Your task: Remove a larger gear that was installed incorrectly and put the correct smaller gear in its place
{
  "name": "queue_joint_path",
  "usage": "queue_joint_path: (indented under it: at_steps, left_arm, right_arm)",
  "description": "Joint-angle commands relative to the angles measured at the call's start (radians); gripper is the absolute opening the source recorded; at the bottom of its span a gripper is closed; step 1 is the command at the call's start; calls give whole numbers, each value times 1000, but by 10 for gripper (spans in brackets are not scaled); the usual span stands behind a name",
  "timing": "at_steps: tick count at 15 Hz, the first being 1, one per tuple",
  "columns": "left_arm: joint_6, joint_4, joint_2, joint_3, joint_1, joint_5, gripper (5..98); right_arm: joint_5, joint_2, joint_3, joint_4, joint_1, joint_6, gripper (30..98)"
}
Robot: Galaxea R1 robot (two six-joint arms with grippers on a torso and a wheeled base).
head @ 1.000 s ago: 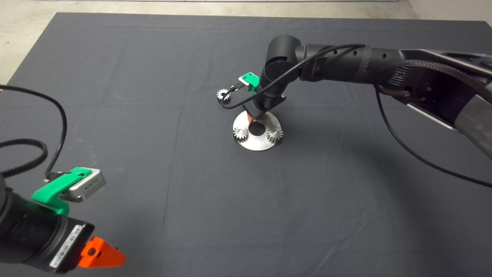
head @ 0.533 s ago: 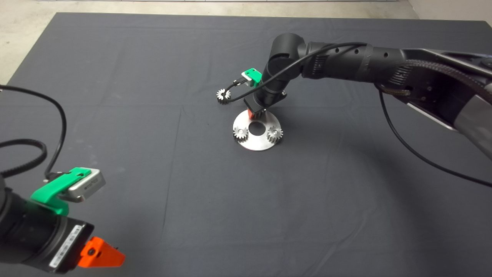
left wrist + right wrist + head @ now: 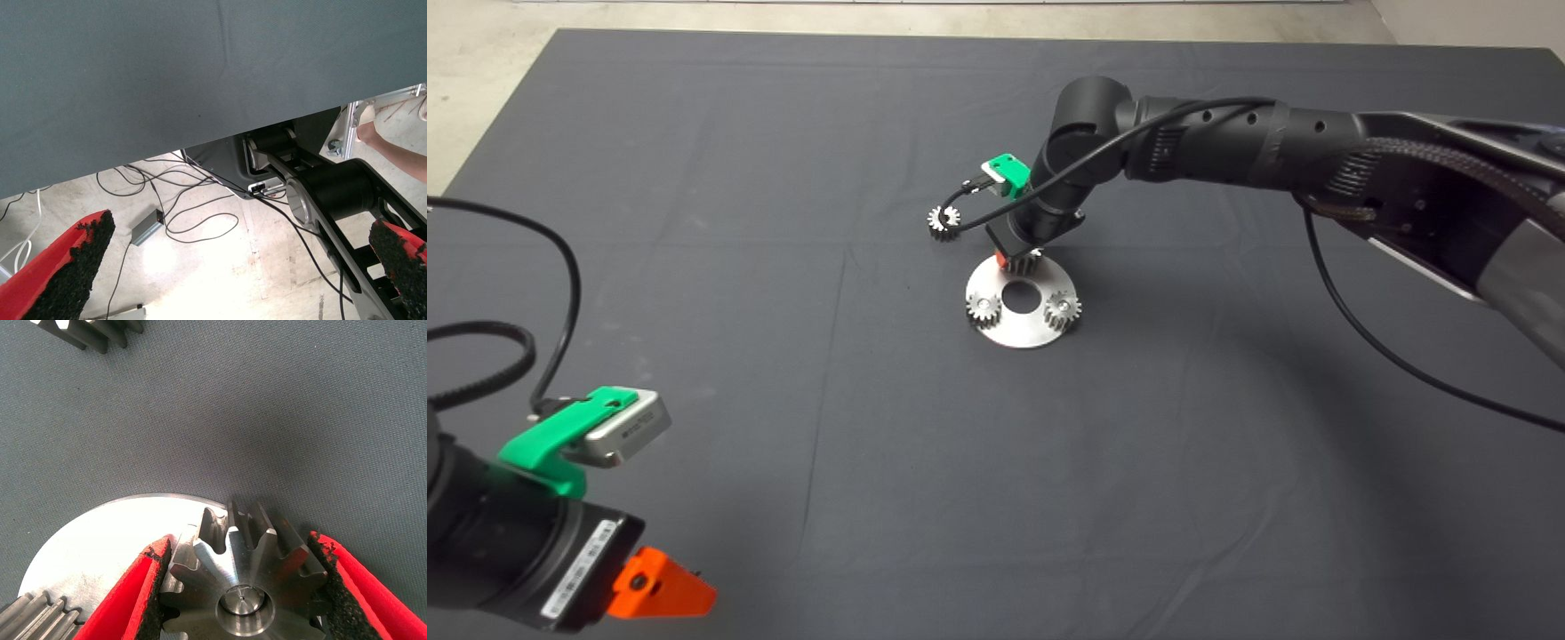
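The larger gear [image 3: 1026, 263] stands on a pin at the far edge of the round silver plate [image 3: 1021, 331]. In the right wrist view the larger gear [image 3: 243, 583] sits between my right gripper's [image 3: 240, 547] two pads, which press on its teeth from both sides. The right gripper [image 3: 1014, 258] reaches down from the arm at the right. The smaller gear [image 3: 943, 221] lies on the mat to the far left of the plate, partly behind a cable; its dark teeth [image 3: 87, 335] show in the right wrist view. My left gripper [image 3: 660, 588] is parked at the lower left, open and empty.
Two small gears with shiny pins [image 3: 983, 308] [image 3: 1063, 309] sit on the plate beside its centre hole [image 3: 1021, 298]. One of them [image 3: 33, 620] shows in the right wrist view. The left wrist view shows the mat's edge, floor cables and a person's leg [image 3: 400, 150].
My right gripper has moved from above the plate's centre hole to its far edge and lower, down around the larger gear. The left arm has not moved.
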Motion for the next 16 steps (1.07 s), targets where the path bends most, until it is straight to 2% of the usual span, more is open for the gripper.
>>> queue_joint_path:
  at_steps: [1, 5, 8, 16]
  left_arm:
    - [-2, -16, -2, 19, -9, 2, 983]
    - [-2, -16, -2, 19, -9, 1, 983]
    - [-2, -16, -1, 19, -9, 1, 983]
    - [-2, -16, -2, 19, -9, 1, 983]
  right_arm:
    - [2, 6, 8, 2, 22, 7, 529]
    - [-6, 7, 9, 3, 22, 20, 522]
    - [-33, 6, 32, 4, 23, 20, 516]
    - [-60, 1, 52, 9, 57, 21, 514]
